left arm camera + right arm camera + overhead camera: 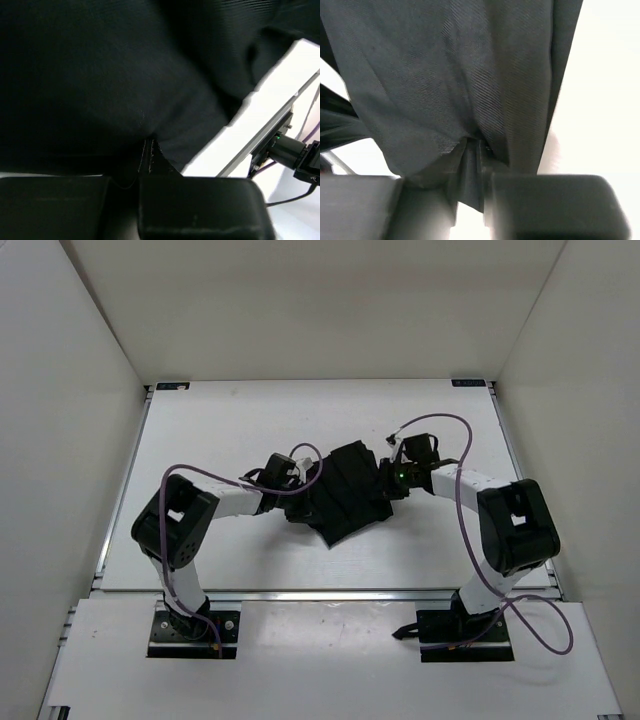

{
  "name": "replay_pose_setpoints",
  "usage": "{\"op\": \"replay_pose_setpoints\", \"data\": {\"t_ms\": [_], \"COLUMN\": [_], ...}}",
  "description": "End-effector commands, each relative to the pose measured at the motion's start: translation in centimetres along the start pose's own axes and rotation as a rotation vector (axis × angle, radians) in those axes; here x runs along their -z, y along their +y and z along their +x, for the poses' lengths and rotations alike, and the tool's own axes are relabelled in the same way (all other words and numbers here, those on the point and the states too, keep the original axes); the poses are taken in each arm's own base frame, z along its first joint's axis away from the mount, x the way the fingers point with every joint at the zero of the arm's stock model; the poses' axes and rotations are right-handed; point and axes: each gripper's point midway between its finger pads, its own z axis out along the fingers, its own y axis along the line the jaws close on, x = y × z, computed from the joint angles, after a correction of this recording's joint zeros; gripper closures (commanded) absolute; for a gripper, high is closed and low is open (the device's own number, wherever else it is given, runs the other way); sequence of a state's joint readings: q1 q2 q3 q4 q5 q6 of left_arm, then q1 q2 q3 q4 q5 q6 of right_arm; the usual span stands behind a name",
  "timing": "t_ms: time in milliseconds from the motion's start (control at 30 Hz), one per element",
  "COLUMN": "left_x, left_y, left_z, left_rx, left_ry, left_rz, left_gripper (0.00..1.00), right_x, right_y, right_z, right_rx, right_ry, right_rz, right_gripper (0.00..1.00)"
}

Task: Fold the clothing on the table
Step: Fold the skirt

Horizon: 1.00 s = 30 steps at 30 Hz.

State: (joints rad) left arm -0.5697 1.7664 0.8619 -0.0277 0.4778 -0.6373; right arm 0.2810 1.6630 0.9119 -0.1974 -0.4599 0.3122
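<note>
We judged slippage the chief risk: each pincer held only a thin pinch of fabric, so a hurried or uneven pull could free an edge and skew the fold; the clothing (345,492) sat bunched at the middle of the table (220,430); the left gripper (308,480) was clamped on its left edge, the right gripper (384,480) on its right; both forearms reached inward, low, elbows bent.

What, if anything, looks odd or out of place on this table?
The clothing sits crumpled and crooked on the table, not flat. The left end effector and right end effector each pinch a fold of it. No tear or spill shows.
</note>
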Motion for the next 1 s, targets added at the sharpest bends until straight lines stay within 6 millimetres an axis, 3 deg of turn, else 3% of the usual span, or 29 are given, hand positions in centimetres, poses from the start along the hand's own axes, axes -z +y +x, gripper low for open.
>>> {"op": "replay_pose_setpoints", "data": {"t_ms": [0, 33, 100, 200, 233, 300, 400, 467, 500, 567, 633, 700, 733, 800, 900, 967], "left_x": [1.2, 1.7, 3.4, 6.5, 7.5, 10.0, 13.5, 15.8, 16.3, 18.1, 20.0, 20.4, 21.2, 20.8, 19.9, 19.7], "left_y": [-0.4, -1.0, -1.7, -2.9, -3.8, -3.5, -1.9, 1.8, 2.3, 5.6, 7.3, 8.8, 7.8, 8.0, 7.1, 6.7], "left_z": [-3.3, -4.4, -6.7, -10.1, -10.7, -12.5, -14.0, -14.0, -13.9, -12.6, -11.8, -9.5, -9.9, -8.1, -6.3, -5.5], "left_rx": [-0.042, -0.048, -0.054, -0.068, -0.081, -0.069, -0.113, -0.179, -0.206, -0.245, -0.208, -0.154, -0.155, -0.159, -0.171, -0.129], "left_ry": [-0.069, -0.097, -0.154, -0.231, -0.239, -0.29, -0.351, -0.342, -0.337, -0.298, -0.313, -0.305, -0.356, -0.355, -0.345, -0.339], "left_rz": [-0.043, -0.038, -0.026, 0.013, 0.043, 0.041, -0.085, -0.382, -0.452, -0.649, -0.681, -0.667, -0.619, -0.589, -0.546, -0.508], "left_gripper": [1.0, 1.0, 0.88, 0.72, 0.68, 0.47, 0.28, 0.2, 0.13, 0.02, 0.01, 0.01, 0.01, 0.02, 0.01, 0.01], "right_x": [2.6, 3.6, 6.8, 10.4, 11.5, 13.2, 13.8, 13.3, 12.9, 12.7, 12.7, 12.7, 12.7, 13.1, 13.0, 13.3], "right_y": [1.6, 2.2, 4.0, 4.9, 4.6, 4.8, 1.2, -2.2, -3.5, -4.2, -5.1, -4.8, -4.4, -5.0, -6.3, -6.9], "right_z": [-5.4, -6.6, -9.1, -11.4, -11.8, -12.4, -11.7, -9.4, -8.8, -7.4, -6.2, -5.7, -5.1, -4.9, -2.8, -2.5], "right_rx": [0.058, 0.055, 0.067, 0.104, 0.095, 0.117, 0.047, -0.026, -0.032, -0.059, -0.072, -0.056, -0.051, -0.074, -0.139, -0.149], "right_ry": [-0.158, -0.2, -0.309, -0.427, -0.444, -0.458, -0.405, -0.291, -0.253, -0.18, -0.158, -0.179, -0.192, -0.251, -0.213, -0.187], "right_rz": [-0.067, -0.109, -0.163, -0.141, -0.124, -0.127, 0.031, 0.185, 0.227, 0.277, 0.335, 0.346, 0.329, 0.313, 0.293, 0.296], "right_gripper": [0.77, 0.73, 0.6, 0.43, 0.37, 0.32, 0.31, 0.3, 0.29, 0.26, 0.2, 0.19, 0.19, 0.18, 0.19, 0.18]}}
